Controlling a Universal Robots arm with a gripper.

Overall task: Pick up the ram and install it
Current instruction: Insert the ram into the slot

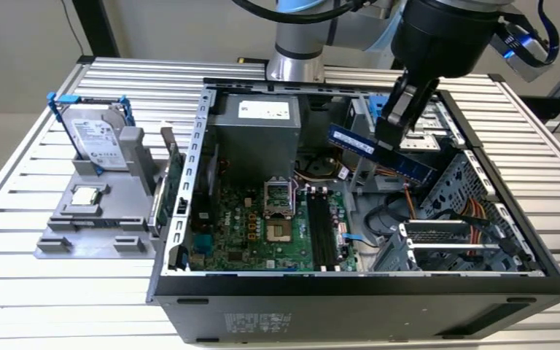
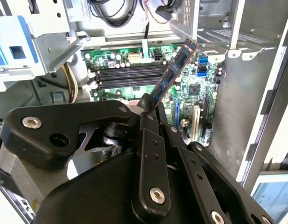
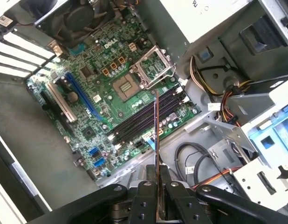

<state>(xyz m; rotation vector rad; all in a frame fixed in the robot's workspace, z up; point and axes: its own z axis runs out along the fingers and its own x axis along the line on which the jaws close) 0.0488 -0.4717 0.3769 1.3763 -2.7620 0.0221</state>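
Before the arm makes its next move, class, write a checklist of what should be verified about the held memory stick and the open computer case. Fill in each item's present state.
1. Grip: the black gripper is shut on the long, thin blue circuit-board ram, about mid-length. State: ok.
2. Clearance: the ram hangs above the large green motherboard and appears apart from it. State: ok.
3. Target: the four dark memory slots look empty. State: ok.
4. Alignment: in the exterior view the ram is tilted and runs across the slots' direction. State: not ok.
5. Latches at the slot ends open. State: cannot tell.
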